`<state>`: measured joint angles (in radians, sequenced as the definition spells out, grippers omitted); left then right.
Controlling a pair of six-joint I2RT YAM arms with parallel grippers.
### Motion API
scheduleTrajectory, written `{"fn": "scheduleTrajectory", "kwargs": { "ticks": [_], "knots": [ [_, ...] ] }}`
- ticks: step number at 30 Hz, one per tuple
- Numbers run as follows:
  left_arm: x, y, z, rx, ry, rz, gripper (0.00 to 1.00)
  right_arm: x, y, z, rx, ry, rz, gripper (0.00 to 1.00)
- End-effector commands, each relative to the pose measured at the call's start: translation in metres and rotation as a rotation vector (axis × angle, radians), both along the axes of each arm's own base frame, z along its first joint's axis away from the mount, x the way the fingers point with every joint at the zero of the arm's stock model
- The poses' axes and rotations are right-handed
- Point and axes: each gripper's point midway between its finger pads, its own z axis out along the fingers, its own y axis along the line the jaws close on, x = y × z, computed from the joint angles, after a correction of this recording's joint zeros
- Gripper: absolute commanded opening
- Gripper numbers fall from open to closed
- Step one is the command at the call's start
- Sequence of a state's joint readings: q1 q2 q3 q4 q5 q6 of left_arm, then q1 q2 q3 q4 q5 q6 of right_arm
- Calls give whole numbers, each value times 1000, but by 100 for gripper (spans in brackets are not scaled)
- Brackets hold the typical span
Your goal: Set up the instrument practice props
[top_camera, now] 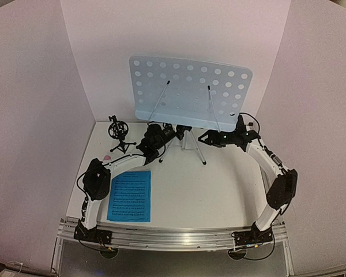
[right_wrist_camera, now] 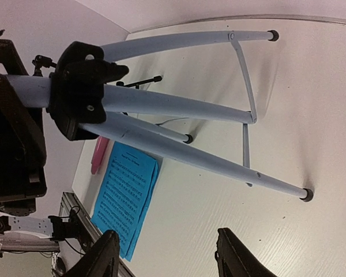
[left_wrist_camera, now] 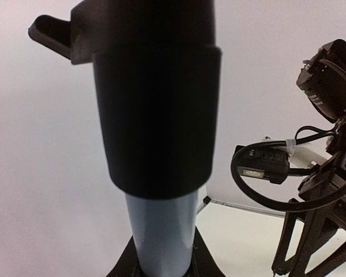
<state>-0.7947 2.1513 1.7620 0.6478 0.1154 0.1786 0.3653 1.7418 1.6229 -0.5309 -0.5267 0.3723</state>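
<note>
— How does the left arm sit?
— Elbow folded low at the left, forearm reaching forward. The left pincer (top_camera: 151, 142) is drawn in narrow on the music stand's pole (left_wrist_camera: 161, 231).
— And the right arm?
— Elbow out wide, forearm angled inward. The right pincer (right_wrist_camera: 170, 257) has its jaws well apart, gripping nothing.

Black collar (left_wrist_camera: 155, 98) on pale-blue stand pole (left_wrist_camera: 161, 231) — close up
</note>
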Motion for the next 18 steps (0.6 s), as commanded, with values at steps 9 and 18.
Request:
{"fn": "scheduleTrajectory", "kwargs": {
  "ticks": [9,18],
  "knots": [
    [-4,5,5,84,215,-47,0,-1,16,34,79,19,13,55],
    [10,2,3,80,367,-21,0,9,20,42,94,61,-16,55]
  ]
}}
